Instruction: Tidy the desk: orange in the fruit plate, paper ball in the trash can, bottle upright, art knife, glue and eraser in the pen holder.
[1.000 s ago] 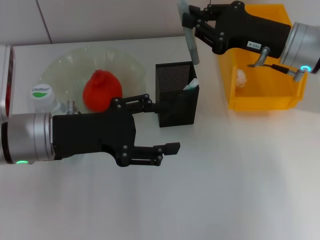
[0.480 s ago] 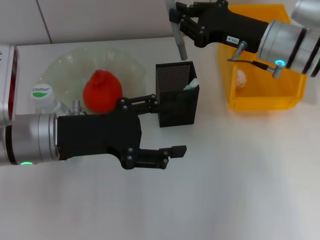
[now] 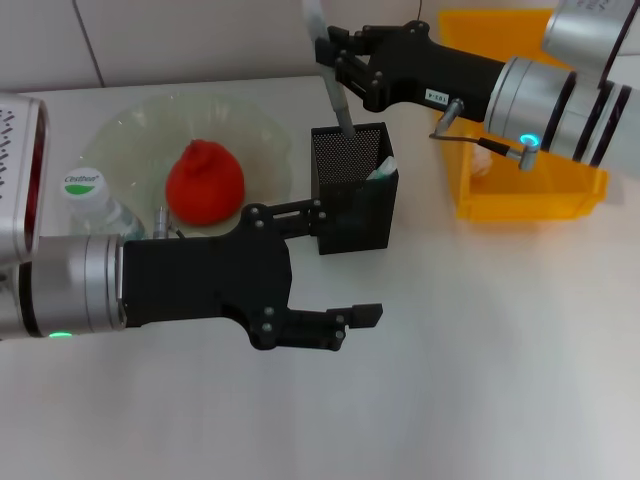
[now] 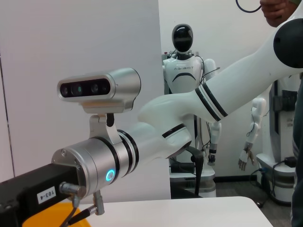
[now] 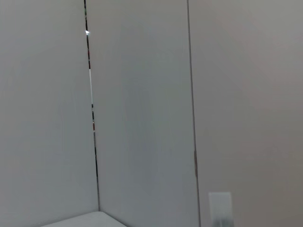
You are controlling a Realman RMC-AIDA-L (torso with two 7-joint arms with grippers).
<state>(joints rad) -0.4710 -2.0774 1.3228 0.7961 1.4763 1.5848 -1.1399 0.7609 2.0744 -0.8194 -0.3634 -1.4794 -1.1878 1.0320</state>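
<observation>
Knife [image 3: 330,75]: pinched by right gripper [image 3: 335,60], carried left, now hung over holder [image 3: 354,187].
Left gripper [image 3: 335,265]: spread, near, idle.
Meaning: drop-in is judged imminent.

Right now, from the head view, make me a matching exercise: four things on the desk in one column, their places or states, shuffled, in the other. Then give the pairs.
Things:
1. orange
2. art knife
3. paper ball
4. bottle

Places or states:
A. inside the yellow trash can
B. held by the right gripper above the pen holder
C. on the clear fruit plate
D. upright beside the plate, behind the left gripper

Pairs: 1-C, 2-B, 3-A, 4-D
</observation>
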